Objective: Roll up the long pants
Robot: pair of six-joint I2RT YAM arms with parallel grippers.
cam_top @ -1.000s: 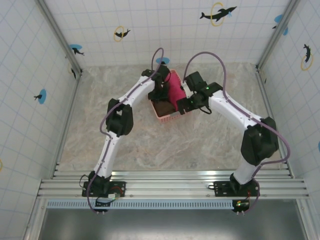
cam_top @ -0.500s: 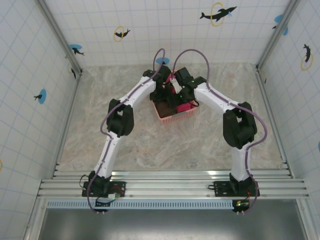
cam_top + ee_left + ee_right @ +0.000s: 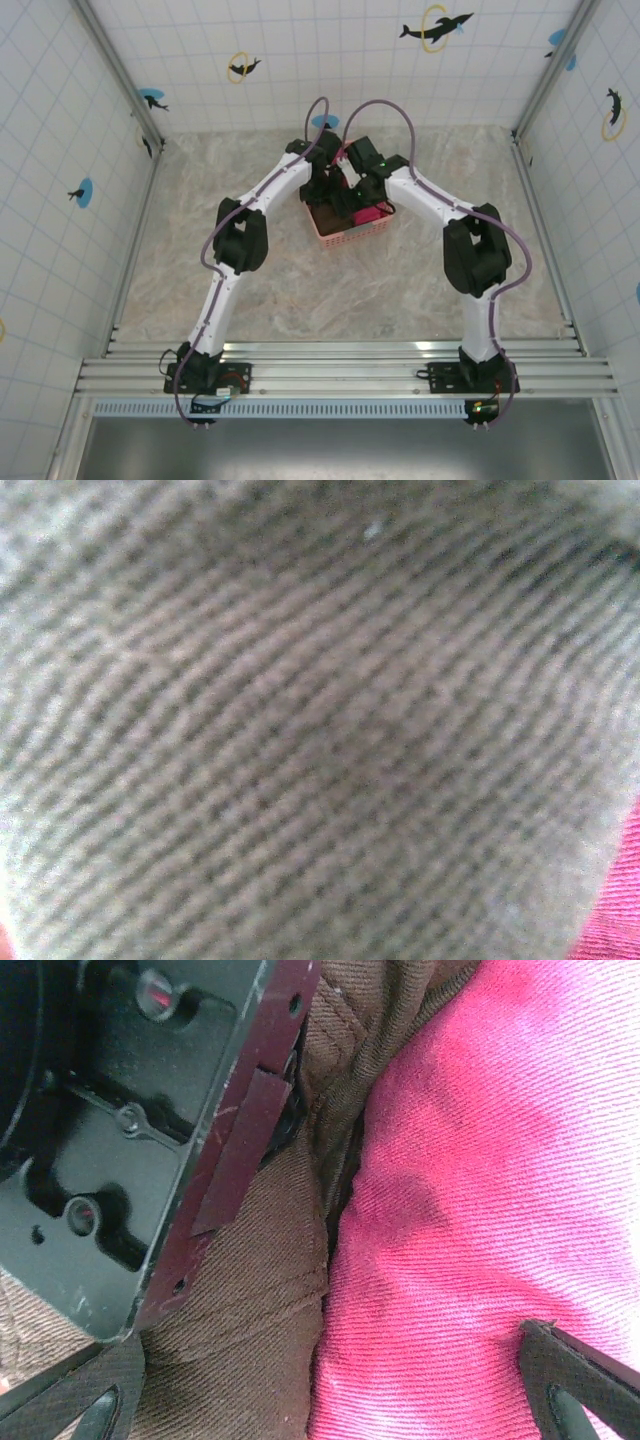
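The long pants (image 3: 325, 216) lie bunched, dark brown, in the left part of a pink basket (image 3: 345, 239). My left gripper (image 3: 322, 196) is pushed down into them. Their ribbed weave (image 3: 300, 720) covers the left wrist view and hides the jaws. In the right wrist view the brown cloth (image 3: 250, 1290) gathers up into the left gripper's black housing (image 3: 130, 1140), so it looks shut on the fabric. My right gripper (image 3: 325, 1390) hangs open just above the seam between the pants and a bright pink cloth (image 3: 480, 1190), one finger (image 3: 575, 1385) over the pink side.
The basket stands at mid-table on a marbled surface (image 3: 300, 290). Both forearms crowd over it, close together, and the right gripper (image 3: 352, 205) sits right beside the left one. Tiled walls (image 3: 60, 150) close in the sides and back.
My right arm has swung left from beside the basket to over it, bringing its open gripper down next to the left one. The left arm has stayed still.
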